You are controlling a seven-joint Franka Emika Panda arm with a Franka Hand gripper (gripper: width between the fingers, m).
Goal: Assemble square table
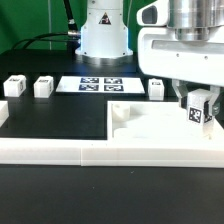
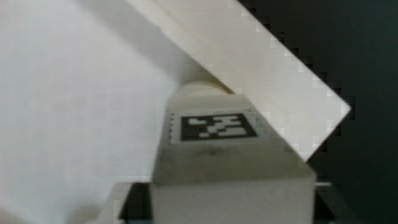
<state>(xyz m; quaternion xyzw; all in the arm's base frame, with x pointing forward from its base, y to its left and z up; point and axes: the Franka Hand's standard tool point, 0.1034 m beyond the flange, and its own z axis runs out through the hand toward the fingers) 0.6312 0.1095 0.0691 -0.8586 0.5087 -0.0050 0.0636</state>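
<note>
The white square tabletop (image 1: 150, 128) lies on the black table, its raised rim and one round corner hole (image 1: 120, 112) showing. My gripper (image 1: 197, 104) hangs over the tabletop's corner on the exterior view's right, shut on a small white tagged leg (image 1: 199, 114) held upright between the dark fingers. In the wrist view the same leg (image 2: 217, 150) fills the space between my gripper's (image 2: 222, 206) jaws, with the tabletop (image 2: 71, 110) and its rim behind it. Three other legs (image 1: 15, 86) (image 1: 42, 87) (image 1: 155, 89) lie in a row behind the tabletop.
The marker board (image 1: 100, 84) lies flat in front of the robot base (image 1: 103, 35). A long white border rail (image 1: 90, 153) runs along the front of the tabletop. Black cables trail behind the base on the exterior view's left.
</note>
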